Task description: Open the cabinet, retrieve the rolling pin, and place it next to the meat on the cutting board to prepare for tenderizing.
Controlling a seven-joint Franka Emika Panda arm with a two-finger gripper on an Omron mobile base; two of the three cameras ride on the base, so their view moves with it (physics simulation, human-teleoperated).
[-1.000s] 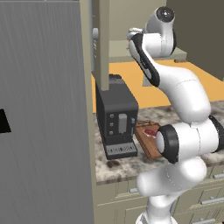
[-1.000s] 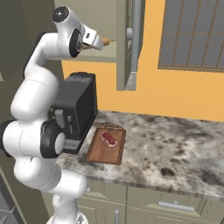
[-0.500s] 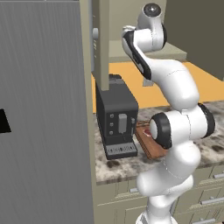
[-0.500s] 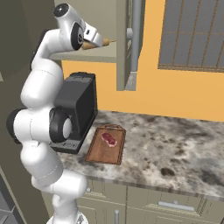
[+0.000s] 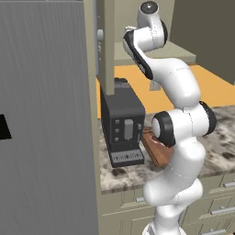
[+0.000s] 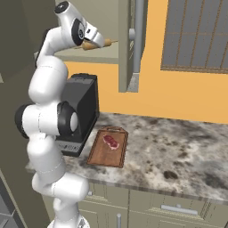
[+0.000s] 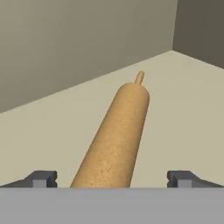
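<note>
1. Pincer is spread wide inside the cabinet, its 2 dark fingertips standing either side of the rolling pin with bare shelf showing in both gaps, so nothing is pinched yet.
2. Between those tips, the rolling pin lies on the shelf with its long axis running straight away from the pincer, the thick body between the tips and the narrow far handle pointing toward the cabinet's back corner.
3. From the right base view, the pin sticks out just past the hand toward the open door, level on the shelf.
4. My reading: the tips straddle the pin across its width, which suits a squeeze on the round body; closing is the step in hand, and it looks centred enough to hold.
5. Well below the pincer, on the counter, the cutting board lies beside the black coffee machine.
6. On that board's far half sits the meat, with bare wood nearer the counter's edge where the pin could go.
</note>
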